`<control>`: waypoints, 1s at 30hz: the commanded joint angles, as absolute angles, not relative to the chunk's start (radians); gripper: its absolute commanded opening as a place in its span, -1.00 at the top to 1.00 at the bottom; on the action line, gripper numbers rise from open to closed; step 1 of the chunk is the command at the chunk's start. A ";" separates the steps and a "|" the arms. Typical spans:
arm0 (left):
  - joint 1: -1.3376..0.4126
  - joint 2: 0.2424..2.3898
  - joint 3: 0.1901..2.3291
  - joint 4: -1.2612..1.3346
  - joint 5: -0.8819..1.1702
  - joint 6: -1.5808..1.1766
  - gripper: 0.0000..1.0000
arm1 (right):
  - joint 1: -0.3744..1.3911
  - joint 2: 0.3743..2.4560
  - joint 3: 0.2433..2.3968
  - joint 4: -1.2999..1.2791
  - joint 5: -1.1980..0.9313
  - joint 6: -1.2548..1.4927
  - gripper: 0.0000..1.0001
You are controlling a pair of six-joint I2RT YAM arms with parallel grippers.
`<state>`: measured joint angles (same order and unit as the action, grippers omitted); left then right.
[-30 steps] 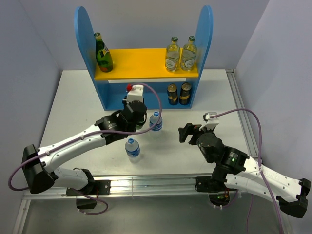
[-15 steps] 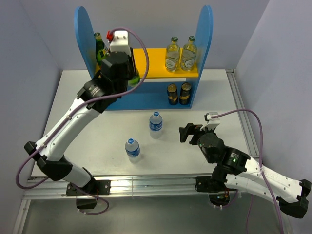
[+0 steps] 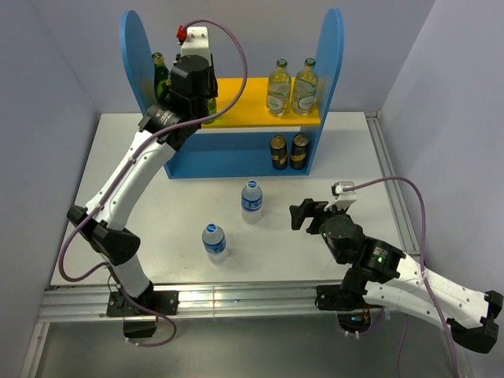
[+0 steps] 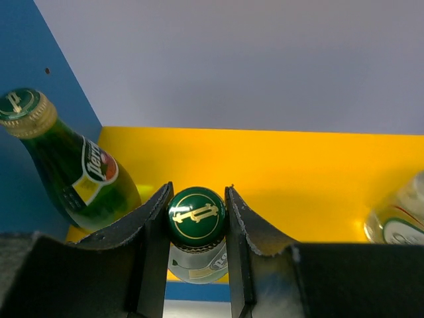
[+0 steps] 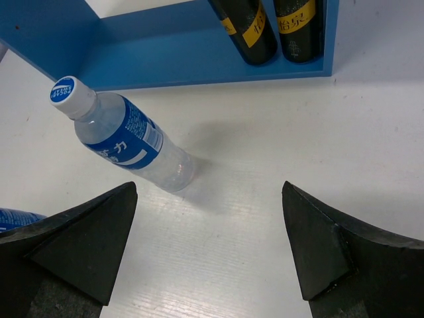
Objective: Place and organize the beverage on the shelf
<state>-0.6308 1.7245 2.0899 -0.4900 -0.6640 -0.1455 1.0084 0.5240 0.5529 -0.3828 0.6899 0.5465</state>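
While L gripper (image 4: 197, 193) clamps a green bottle (image 4: 196, 218) at its top over the yellow board (image 4: 298, 172), R gripper (image 5: 209, 245) gapes wide, empty.
Second green bottle (image 4: 73, 179) just beside (touching? can't tell).

We see two dark cans (image 5: 246, 25) with yellow labels, side by side well ahead of the right jaws and nearer the right-hand one. The white table (image 5: 252, 199) lies under and between those jaws. A grey wall (image 4: 265, 59) rises beyond the left jaws.
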 commanded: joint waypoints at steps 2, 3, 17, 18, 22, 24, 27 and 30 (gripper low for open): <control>-0.568 1.749 2.212 -0.367 -0.626 -0.112 0.99 | 1.014 0.520 0.551 -0.368 0.703 0.557 -0.93; -0.555 1.761 2.227 -0.374 -0.612 -0.126 0.99 | 1.014 0.522 0.552 -0.368 0.703 0.555 -0.93; -0.472 1.832 2.270 -0.411 -0.558 -0.146 0.59 | 1.012 0.538 0.555 -0.368 0.709 0.557 -0.93; -0.472 1.827 2.266 -0.408 -0.557 -0.146 0.45 | 1.012 0.538 0.555 -0.368 0.709 0.557 -0.93; -0.472 1.815 2.260 -0.411 -0.551 -0.140 0.23 | 1.012 0.538 0.557 -0.371 0.712 0.558 -0.93; -0.472 1.812 2.270 -0.419 -0.538 -0.141 0.35 | 1.012 0.540 0.555 -0.370 0.712 0.557 -0.93; -0.472 1.805 2.278 -0.422 -0.537 -0.141 0.31 | 1.012 0.540 0.557 -0.373 0.713 0.558 -0.93; -0.472 1.810 2.305 -0.439 -0.532 -0.141 0.11 | 1.012 0.538 0.557 -0.373 0.715 0.560 -0.93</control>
<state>-0.4717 1.8629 2.2471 -0.4747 -0.5598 -0.1413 1.0084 0.5388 0.5529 -0.3828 0.6899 0.5465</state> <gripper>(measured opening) 0.407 0.964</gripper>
